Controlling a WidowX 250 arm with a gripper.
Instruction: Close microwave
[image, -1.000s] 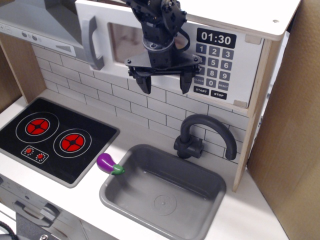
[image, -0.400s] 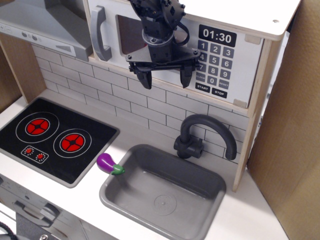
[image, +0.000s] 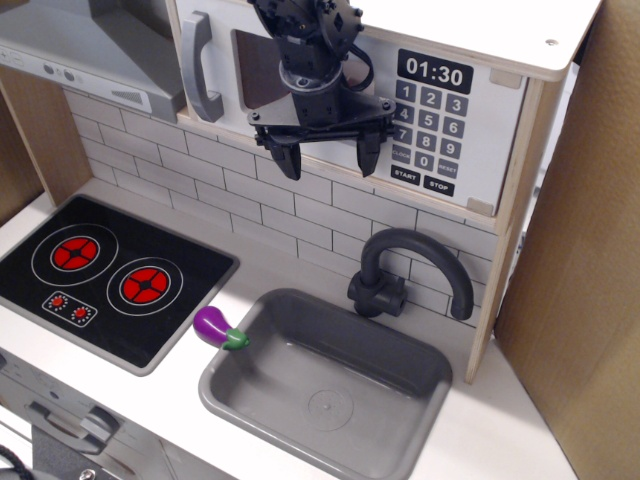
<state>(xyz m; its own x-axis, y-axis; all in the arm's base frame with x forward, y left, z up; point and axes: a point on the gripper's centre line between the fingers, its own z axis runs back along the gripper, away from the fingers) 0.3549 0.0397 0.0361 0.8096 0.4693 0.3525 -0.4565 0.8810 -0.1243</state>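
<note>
Microwave (image: 350, 90): white toy unit mounted high on the back wall, above the tiled backsplash; its door lies flush with the front, so it looks closed.
Door handle (image: 203, 68): grey vertical bar at the door's left edge, next to the grey range hood (image: 90, 45).
Display and keypad (image: 430, 120): black clock reading 01:30 over dark number buttons, on the microwave's right side.
Gripper (image: 327, 150): black, hanging in front of the door's clear window, fingers pointing down; the jaws stand wide apart and grip nothing.
Stovetop (image: 105, 275): black panel with two red burners, on the counter at lower left.
Eggplant (image: 220, 328): small purple toy lying on the counter between the stovetop and the sink.
Sink (image: 250, 385): grey basin at centre, with a dark curved faucet (image: 415, 270) behind it.
</note>
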